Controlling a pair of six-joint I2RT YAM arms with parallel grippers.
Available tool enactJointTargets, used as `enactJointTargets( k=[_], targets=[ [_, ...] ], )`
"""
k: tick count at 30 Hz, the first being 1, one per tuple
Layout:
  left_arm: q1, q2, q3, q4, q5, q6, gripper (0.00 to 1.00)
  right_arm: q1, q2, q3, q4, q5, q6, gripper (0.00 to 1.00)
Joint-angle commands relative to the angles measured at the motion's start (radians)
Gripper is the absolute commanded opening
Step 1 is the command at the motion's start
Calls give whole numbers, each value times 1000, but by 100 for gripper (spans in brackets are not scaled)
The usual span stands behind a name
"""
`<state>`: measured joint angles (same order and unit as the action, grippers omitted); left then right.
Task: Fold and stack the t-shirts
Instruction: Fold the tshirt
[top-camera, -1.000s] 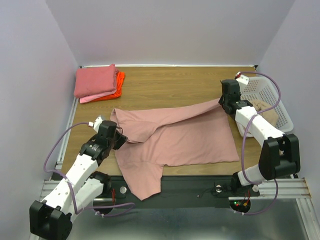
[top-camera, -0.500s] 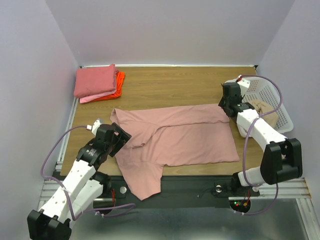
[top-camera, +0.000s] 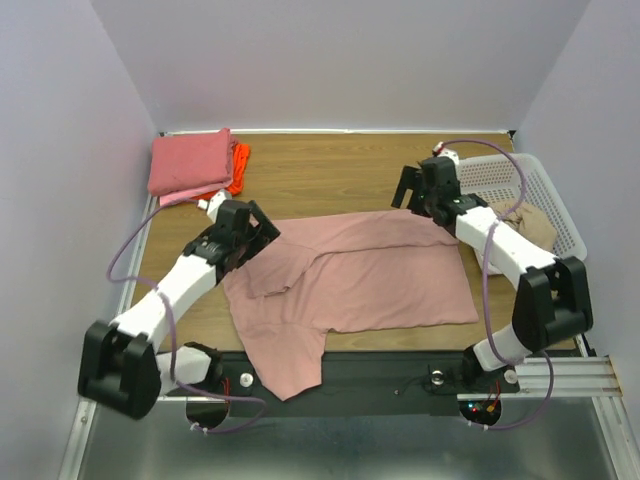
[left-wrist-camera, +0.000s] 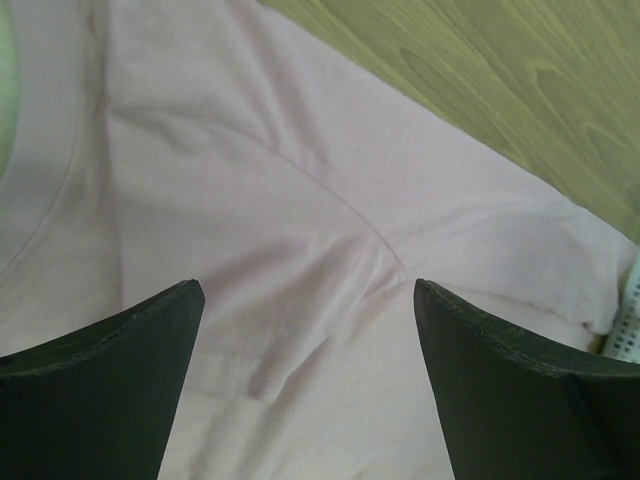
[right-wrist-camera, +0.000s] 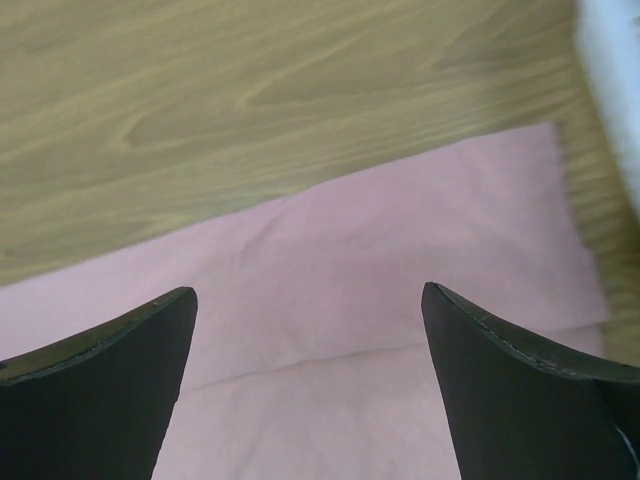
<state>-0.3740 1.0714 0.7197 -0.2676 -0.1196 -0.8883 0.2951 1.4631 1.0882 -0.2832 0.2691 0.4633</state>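
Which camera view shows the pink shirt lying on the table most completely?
The top external view. It shows the whole pink shirt, spread on the table, with one part past the near edge. The left wrist view shows only a creased patch of it; the right wrist view shows only one edge against the wood.

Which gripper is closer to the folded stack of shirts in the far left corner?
Left. The left gripper hovers just near-right of the folded stack, over the spread dusty-pink t-shirt's edge; the right gripper is far off to the right, beside the white basket.
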Motion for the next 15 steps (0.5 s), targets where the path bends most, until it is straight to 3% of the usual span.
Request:
enactJointTargets(
  k=[1, 10, 15],
  targets=[
    [6, 204, 113, 140, -28, 94, 98, 22, 135, 67, 6, -54, 0, 100],
    [118, 588, 237, 209, 3, 150, 98, 21, 419, 170, 6, 41, 49, 100],
    [152, 790, 404, 202, 26, 222, 98, 19, 488, 193, 6, 45, 72, 100]
  ],
)
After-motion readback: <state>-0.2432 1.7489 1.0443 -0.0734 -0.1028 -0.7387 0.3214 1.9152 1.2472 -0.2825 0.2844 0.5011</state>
